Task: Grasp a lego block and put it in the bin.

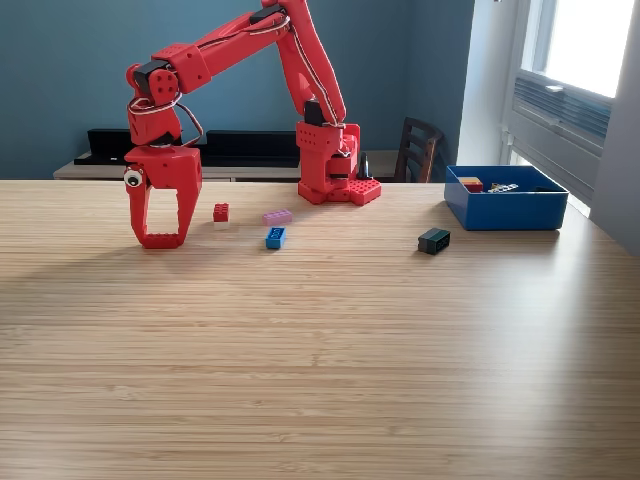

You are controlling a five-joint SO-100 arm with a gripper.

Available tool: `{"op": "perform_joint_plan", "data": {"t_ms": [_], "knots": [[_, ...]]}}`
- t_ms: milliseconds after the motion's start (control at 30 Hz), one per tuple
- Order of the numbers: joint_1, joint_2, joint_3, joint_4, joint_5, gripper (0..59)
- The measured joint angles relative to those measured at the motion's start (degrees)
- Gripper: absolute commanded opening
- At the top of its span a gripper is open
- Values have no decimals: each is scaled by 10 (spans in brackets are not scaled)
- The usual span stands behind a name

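Exterior view, and the red plastic robot arm arches over from its base at the back of the pale wooden table, reaching down to the view's left, where its red gripper hangs with its tips at the tabletop; the 2 fingers look closed on a red lego block at the bottom of an open window, though from this angle I cannot tell for sure. Just to the view's right of the gripper sits a small red lego block, apart from it, then a flat pink lego block and a blue lego block just in front of that. Further right lies a dark green lego block, and beyond it the shallow rectangular blue plastic bin near the table's right edge, with a few small pieces inside
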Motion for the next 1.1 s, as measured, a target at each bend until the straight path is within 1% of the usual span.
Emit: {"op": "perform_joint_plan", "data": {"t_ms": [67, 100, 167, 233, 567, 633, 700, 833, 1100], "knots": [[0, 0, 0, 0, 0, 79], [0, 0, 0, 0, 0, 65], [0, 0, 0, 0, 0, 19], [0, 0, 0, 0, 0, 3], [0, -1, 0, 0, 0, 1], [0, -1, -9, 8, 0, 1], [0, -4, -26, 29, 0, 1], [1, -9, -66, 92, 0, 1], [-24, -12, -189, 208, 1, 1]]}}
